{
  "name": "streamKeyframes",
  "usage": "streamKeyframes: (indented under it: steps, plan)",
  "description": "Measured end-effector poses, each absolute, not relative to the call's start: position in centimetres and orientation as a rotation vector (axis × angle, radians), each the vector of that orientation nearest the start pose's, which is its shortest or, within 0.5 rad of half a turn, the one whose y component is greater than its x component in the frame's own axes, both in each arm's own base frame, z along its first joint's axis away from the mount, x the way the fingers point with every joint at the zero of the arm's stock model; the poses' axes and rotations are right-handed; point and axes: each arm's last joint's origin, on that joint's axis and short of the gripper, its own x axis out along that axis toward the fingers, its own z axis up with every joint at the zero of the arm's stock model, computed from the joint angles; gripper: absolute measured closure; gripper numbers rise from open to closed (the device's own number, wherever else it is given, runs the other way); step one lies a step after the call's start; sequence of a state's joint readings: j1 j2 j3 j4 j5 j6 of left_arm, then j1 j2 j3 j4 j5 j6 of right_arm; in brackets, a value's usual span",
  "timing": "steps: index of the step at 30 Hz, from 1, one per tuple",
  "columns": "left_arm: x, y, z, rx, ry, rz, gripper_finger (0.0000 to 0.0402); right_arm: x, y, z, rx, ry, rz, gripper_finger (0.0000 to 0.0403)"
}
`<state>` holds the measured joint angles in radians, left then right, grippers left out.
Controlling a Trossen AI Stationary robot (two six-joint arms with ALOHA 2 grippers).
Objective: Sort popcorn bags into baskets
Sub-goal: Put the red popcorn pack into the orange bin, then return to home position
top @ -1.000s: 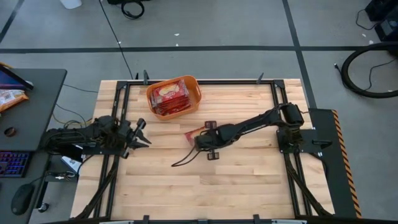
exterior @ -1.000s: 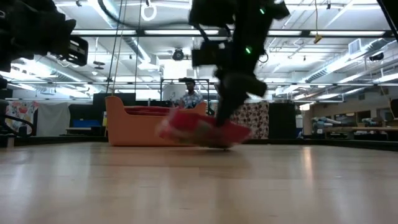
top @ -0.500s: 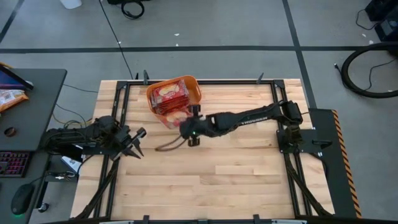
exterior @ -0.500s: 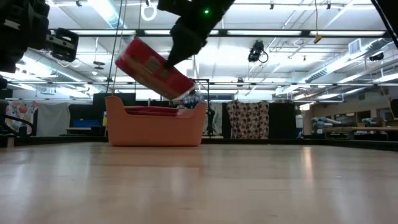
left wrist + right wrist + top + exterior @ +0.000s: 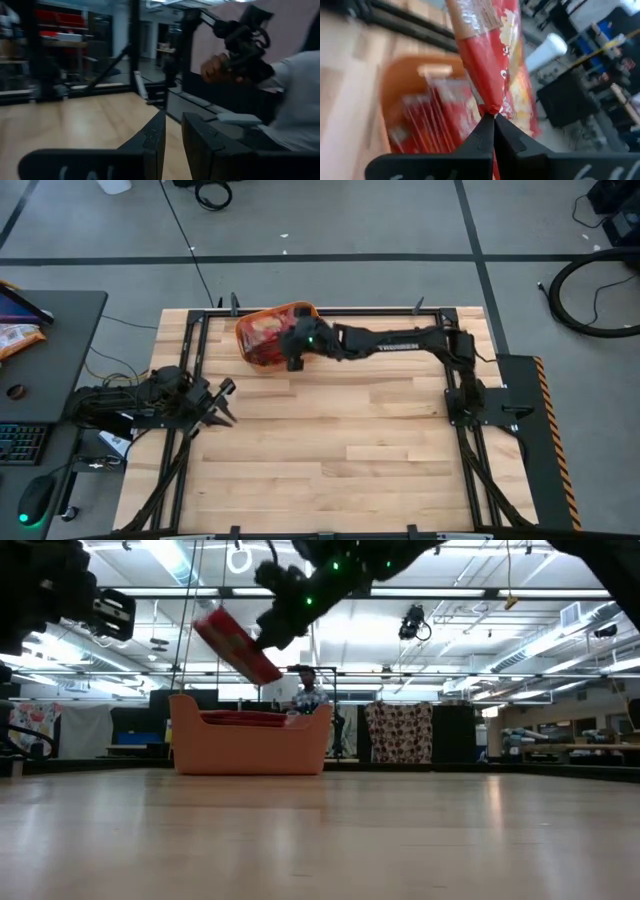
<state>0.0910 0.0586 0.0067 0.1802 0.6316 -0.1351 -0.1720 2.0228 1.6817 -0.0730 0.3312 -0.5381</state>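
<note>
My right gripper (image 5: 490,120) is shut on a red popcorn bag (image 5: 235,645) and holds it above the orange basket (image 5: 250,745) near the table's far edge. In the high view the right gripper (image 5: 289,343) is over the basket (image 5: 243,338). Several more red bags (image 5: 430,130) lie inside the basket, and their tops (image 5: 245,717) show over its rim. My left gripper (image 5: 224,402) waits part shut, up in the air by the table's left edge, touching nothing. My right gripper pinches the bag between its two fingers at one crimped end (image 5: 488,107). The bag (image 5: 490,55) reaches out past the fingertips. In the low view it is lifted clear, tilted, its free end (image 5: 210,625) higher than the held end, above the basket.
Bare wood takes up the middle and near part of the table (image 5: 350,450). A dark metal frame (image 5: 190,350) runs along the table's sides. A side desk with a keyboard (image 5: 20,442) stands to the left. A person (image 5: 295,100) shows beyond the table in the left wrist view.
My right gripper, shut on the bag, has lifted it off the middle of the table and carried it up and toward the far left. The bag lay at table level a second ago. It now hangs clear and tilted above the basket.
</note>
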Motion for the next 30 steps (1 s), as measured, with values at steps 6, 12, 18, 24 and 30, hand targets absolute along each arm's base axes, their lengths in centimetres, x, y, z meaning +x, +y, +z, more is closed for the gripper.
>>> streamKeyframes:
  steps: [6, 12, 18, 24, 30]
  plan:
    - [9.7, -0.5, 17.8, -0.101, -0.097, -0.422, 0.0335, 46.8, -12.8, 25.0, -0.512, 0.583, -0.393, 0.0398]
    - [9.8, -0.4, 17.8, -0.107, -0.093, -0.376, 0.0335, 47.3, -14.2, 22.4, -0.47, 0.619, -0.38, 0.0391]
    - [9.9, -0.4, 17.7, -0.086, -0.09, -0.369, 0.0335, 47.1, -14.2, 23.0, -0.428, 0.603, -0.387, 0.0331]
    - [9.9, -0.3, 17.7, -0.062, -0.095, -0.351, 0.0335, 45.8, -12.5, 26.0, -0.448, 0.641, -0.544, 0.0281]
    - [9.9, -0.3, 17.6, -0.028, -0.093, -0.332, 0.0335, 43.8, -9.1, 28.4, -0.341, 0.711, -0.513, 0.0279]
